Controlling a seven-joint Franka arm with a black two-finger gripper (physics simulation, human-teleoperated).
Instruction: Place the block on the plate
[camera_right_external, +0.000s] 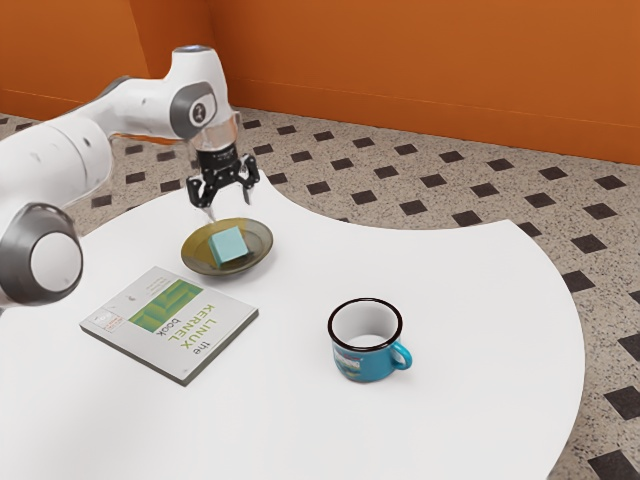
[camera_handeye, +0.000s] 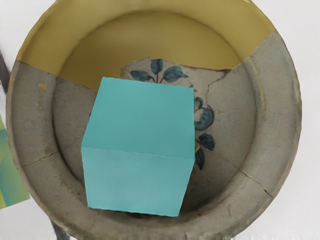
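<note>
Exterior view: gripper (camera_right_external: 231, 210), fingers spread; wrist view: smooth, teal, cuboid block (camera_handeye: 140, 117) on round, cracked, flower-painted plate (camera_handeye: 31, 120)

I see it now: turquoise block (camera_handeye: 140, 117) resting in the cracked, leaf-painted, grey-and-ochre plate (camera_handeye: 278, 110) on the white table (camera_right_external: 480, 300)!

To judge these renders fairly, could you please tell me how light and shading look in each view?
Exterior view: the table is bright, almost textureless white, with faint, soft-edged shading and no strong cast shadows. Wrist view: the block has one deeper teal face and one paler, while the plate shows no harsh glare.
</note>
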